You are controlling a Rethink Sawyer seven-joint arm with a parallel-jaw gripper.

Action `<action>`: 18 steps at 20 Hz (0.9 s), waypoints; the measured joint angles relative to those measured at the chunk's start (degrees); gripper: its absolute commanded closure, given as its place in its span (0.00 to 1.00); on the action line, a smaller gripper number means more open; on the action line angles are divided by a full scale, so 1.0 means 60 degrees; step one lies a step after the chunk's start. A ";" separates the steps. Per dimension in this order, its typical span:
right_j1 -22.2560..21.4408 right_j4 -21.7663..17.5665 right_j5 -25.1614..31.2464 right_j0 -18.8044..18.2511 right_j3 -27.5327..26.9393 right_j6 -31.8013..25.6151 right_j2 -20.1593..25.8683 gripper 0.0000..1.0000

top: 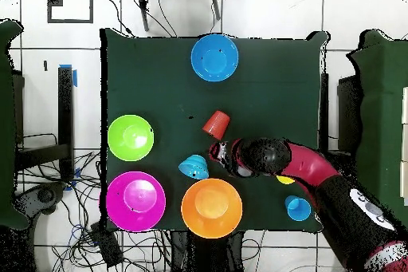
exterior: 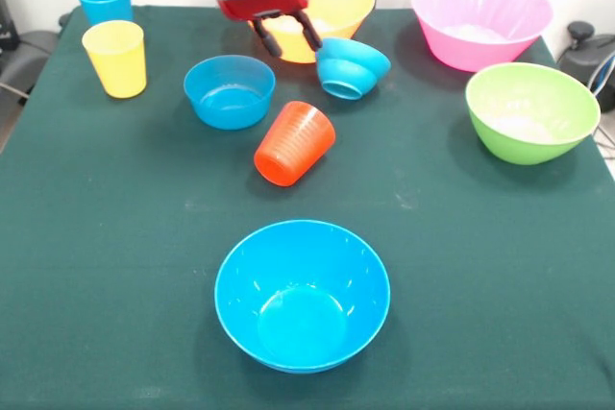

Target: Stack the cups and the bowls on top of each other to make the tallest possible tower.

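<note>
From above, the dark green table (top: 263, 69) carries a medium blue bowl (top: 214, 57) at the far edge, well apart from the rest. An orange-red cup (top: 216, 124) lies tipped near the middle. To the left sits the green bowl (top: 131, 137), with the pink bowl (top: 136, 201) nearer and the yellow-orange bowl (top: 212, 207) to its right. A small blue bowl (top: 194, 167) lies tilted just beside the red and black arm (top: 307, 169). A sky blue cup (top: 298, 207) stands at the right, and a yellow cup (top: 284, 179) peeks from under the arm.

Bowls (exterior: 303, 295) and cups (exterior: 115, 58): glossy smooth plastic; red cup (exterior: 294, 143) ribbed. Counter (exterior: 480, 266): matt green cloth. Hand (exterior: 287, 38): glossy red shell with black fingers.
</note>
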 measured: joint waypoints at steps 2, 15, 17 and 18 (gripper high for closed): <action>-0.0003 -0.0002 0.0000 0.0167 -0.0008 0.0000 0.0003 0.00; -0.0007 0.0040 0.0002 0.0765 -0.0113 0.0000 0.0006 0.00; -0.0107 0.0026 0.0008 0.1012 -0.0318 0.0000 -0.0153 0.00; -0.0181 0.0018 0.0030 0.1166 -0.0422 0.0000 -0.0244 0.00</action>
